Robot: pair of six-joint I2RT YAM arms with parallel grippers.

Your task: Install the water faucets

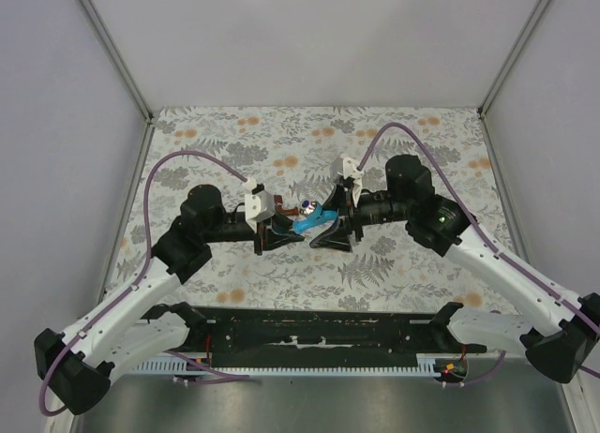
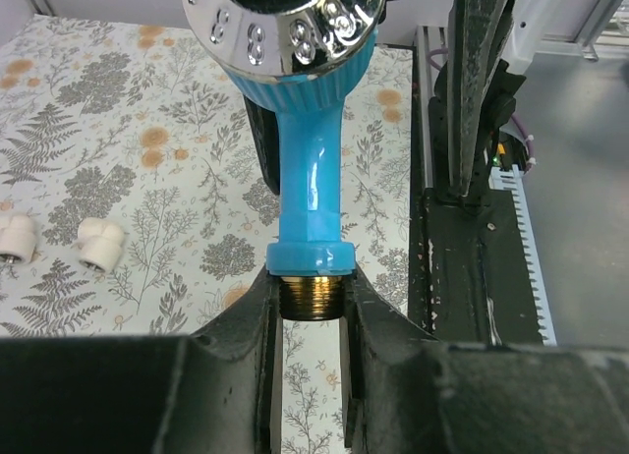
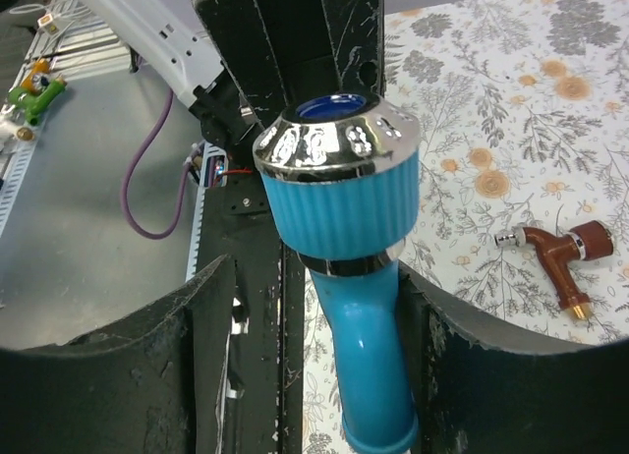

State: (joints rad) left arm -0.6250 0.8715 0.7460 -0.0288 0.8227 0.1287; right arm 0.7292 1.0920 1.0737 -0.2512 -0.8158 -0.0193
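Left wrist view shows the left claw [image 2: 310, 312] pinching the brass threaded end of the blue faucet [image 2: 310, 179], one finger on either side of the thread, with the chrome-capped knob pointing away from it. The right claw [image 3: 319, 277] stands spread around the narrow body of the same faucet; whether its fingers press on the body I cannot tell, since a gap shows on one side. From the top view the blue faucet hangs between the two claws above the middle of the table [image 1: 422, 152], well off every edge. The red-brown faucet [image 3: 560, 257] lies flat on the table close by, and two white fittings [image 2: 101, 243] lie loose beside each other on the cloth. The likely trouble is the thread: it is short, hard and smooth, so if the two arms pull or twist out of step it could slide out of the left pinch, and the faucet would drop or swing down onto the red-brown one. No box, tray or other container shows in any view.
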